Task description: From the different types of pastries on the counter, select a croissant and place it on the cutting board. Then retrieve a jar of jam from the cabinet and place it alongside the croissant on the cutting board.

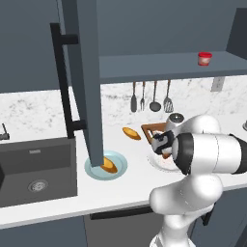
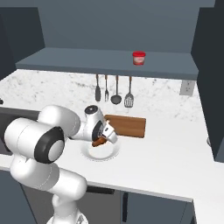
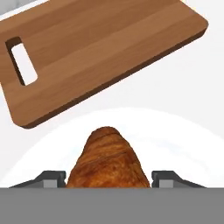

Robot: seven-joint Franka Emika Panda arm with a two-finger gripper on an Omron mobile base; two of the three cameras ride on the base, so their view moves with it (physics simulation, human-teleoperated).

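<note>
The croissant [image 3: 109, 162], golden-brown and ridged, sits between my two fingertips [image 3: 54, 177] just over a white plate [image 3: 183, 144]. My gripper [image 2: 101, 139] is shut on the croissant [image 2: 98, 142] at the plate's far side, close to the cutting board [image 2: 127, 124]. The board [image 3: 100, 48] lies bare just beyond, its handle slot to the left in the hand view. The jar of jam [image 1: 204, 58], with its red lid, stands on the open cabinet's shelf [image 2: 138, 57]. The cabinet door [image 1: 89, 72] is swung open, its black bar handle facing left.
A long oval pastry [image 1: 131, 133] lies on the counter left of the board. An orange wedge pastry [image 1: 109, 165] rests on a pale blue plate [image 1: 120, 166] under the open door. The dark sink [image 1: 34, 169] is far left. Utensils [image 2: 113, 89] hang on the back wall.
</note>
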